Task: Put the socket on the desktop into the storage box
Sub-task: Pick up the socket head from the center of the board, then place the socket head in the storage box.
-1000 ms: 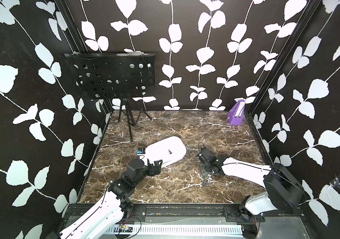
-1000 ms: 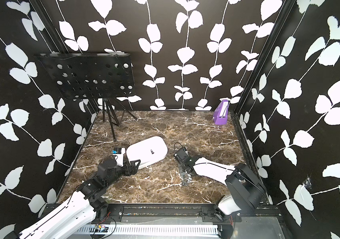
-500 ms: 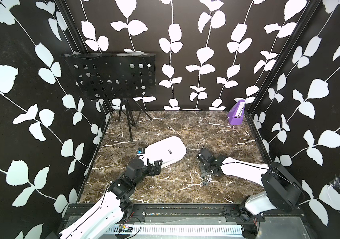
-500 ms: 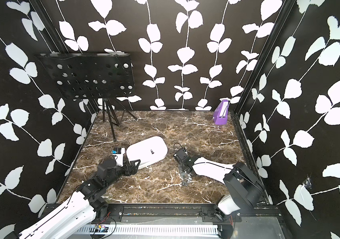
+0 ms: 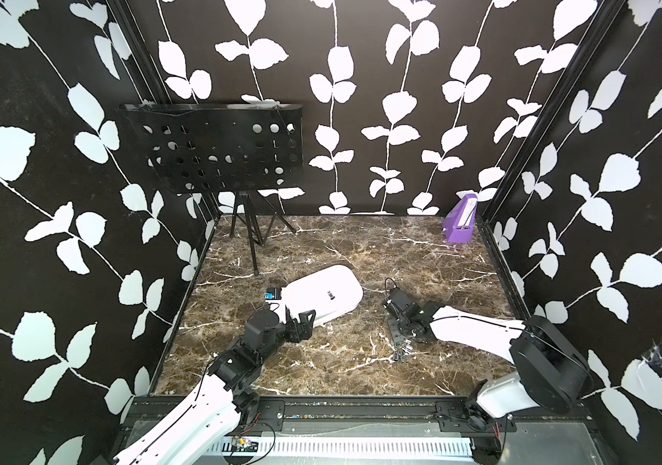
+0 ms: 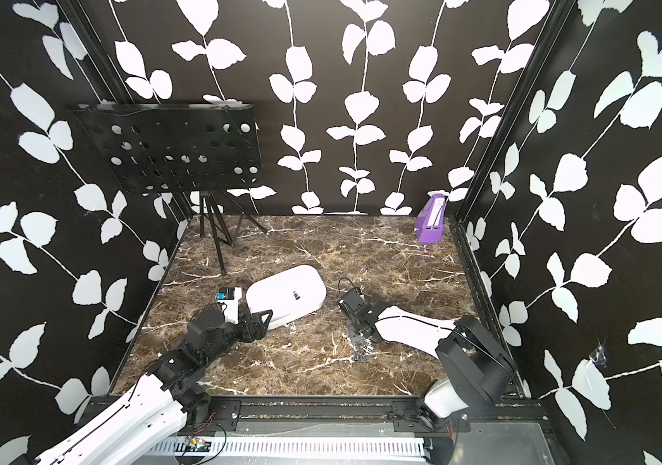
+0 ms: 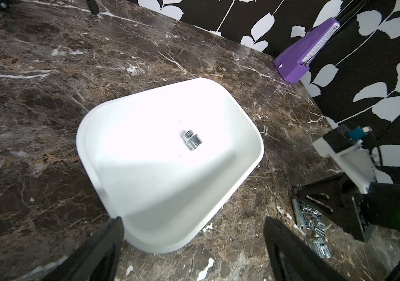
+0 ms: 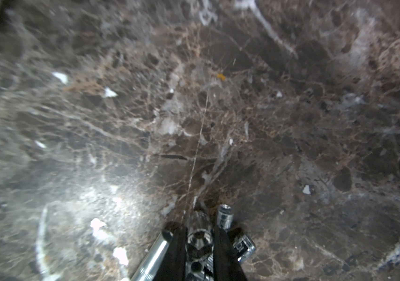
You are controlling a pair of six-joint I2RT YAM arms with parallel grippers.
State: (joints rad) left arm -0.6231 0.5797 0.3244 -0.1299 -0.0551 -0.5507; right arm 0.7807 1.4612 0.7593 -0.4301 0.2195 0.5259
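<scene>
The right hand (image 8: 196,233) is narrow around a chrome socket (image 8: 199,243), its black fingers (image 8: 224,250) seemingly pressed to its flanks. The socket is probably hard, dense, slick steel, apt to roll or squirt free, so it is best gripped squarely across mid-barrel. Other sockets (image 5: 400,351) lie just beside it, toward the surface's (image 5: 341,374) front edge. The storage box (image 5: 337,277) sits mid-surface, well apart, with a lone socket (image 7: 192,140) inside. The left hand (image 7: 194,220) gapes wide at its corner.

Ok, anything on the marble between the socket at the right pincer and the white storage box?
Nothing visible. The marble between the socket in the right pincer and the storage box is bare; the left pincer sits open at the box's near edge.
</scene>
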